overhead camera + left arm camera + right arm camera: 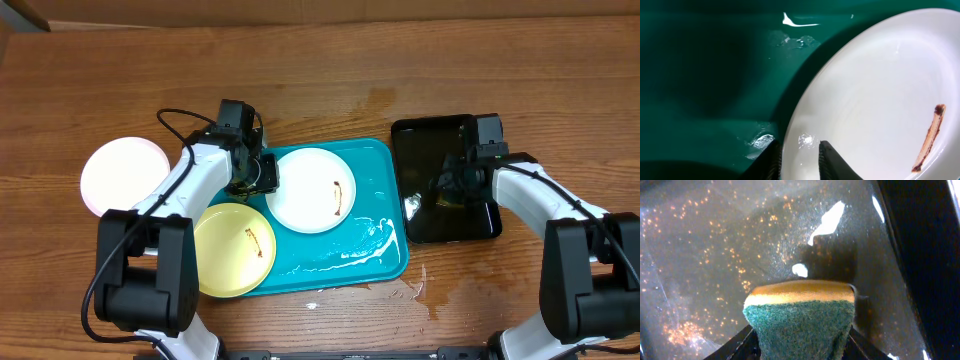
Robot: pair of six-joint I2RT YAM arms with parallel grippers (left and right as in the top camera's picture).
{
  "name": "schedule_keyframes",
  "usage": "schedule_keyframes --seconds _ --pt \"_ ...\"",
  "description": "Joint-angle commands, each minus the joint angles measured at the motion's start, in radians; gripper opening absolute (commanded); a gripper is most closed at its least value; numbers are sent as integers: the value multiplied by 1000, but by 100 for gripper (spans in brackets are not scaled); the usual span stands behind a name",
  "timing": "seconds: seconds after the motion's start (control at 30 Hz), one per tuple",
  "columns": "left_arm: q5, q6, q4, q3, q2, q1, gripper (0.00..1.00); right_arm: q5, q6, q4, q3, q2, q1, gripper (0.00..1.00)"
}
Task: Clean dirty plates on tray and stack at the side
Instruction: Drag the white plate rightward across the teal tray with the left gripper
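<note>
Your left gripper (799, 147) is closing on the rim of the white plate (880, 100), with one finger (774, 160) outside the edge over the tray (700, 75) and the other on the plate's inner face. From above, this gripper sits at the plate's left edge. The plate lies flat in the middle of the turquoise tray. Its brown smear (930, 137) is a thin streak near the right side, and its long axis runs from the far edge toward you. The tray's own long axis runs left to right across the table (320, 70), and water (360, 245) is pooled toward its near right corner.

The yellow-green plate (232, 250) overlaps the tray's near left corner, partly hanging off it, and has a short smear (253, 240) on its right half. A second white plate (125, 178) rests on the wood well left of the tray.

Your right gripper (800, 330) is clamped on a sponge (800, 320), whose green scouring face points at the wrist camera with the yellow layer beyond it. The gripper hangs over the black tray (740, 240), which stands just beside the turquoise tray's right end
</note>
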Motion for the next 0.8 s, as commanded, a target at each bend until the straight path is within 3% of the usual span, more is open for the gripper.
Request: schedule_keyframes --seconds 0.0,0.1,0.13,0.23,0.33,0.43,0.63,0.77 --pt "11 -13 8 -9 -13 -42 22 -8 3 -4 -7 7 -3 29" --pt "6 -20 8 -9 -13 -71 10 -9 3 -7 -7 7 -3 28" --pt "-4 -37 6 -9 -13 -79 8 -10 3 -8 -7 7 -3 35" --pt "-30 -72 3 -9 -13 -106 9 -31 3 -8 -7 7 -3 51" --pt "-44 -89 4 -9 -13 -131 22 -31 3 -8 -7 7 -3 53" --pt "-46 -90 1 -9 -13 -145 24 -31 3 -8 -7 7 -3 54" --pt "-80 -133 2 -39 -13 -166 26 -31 3 -18 -7 7 -3 54" --pt "-79 -142 30 -71 -13 -176 21 -51 3 -22 -7 7 -3 59"
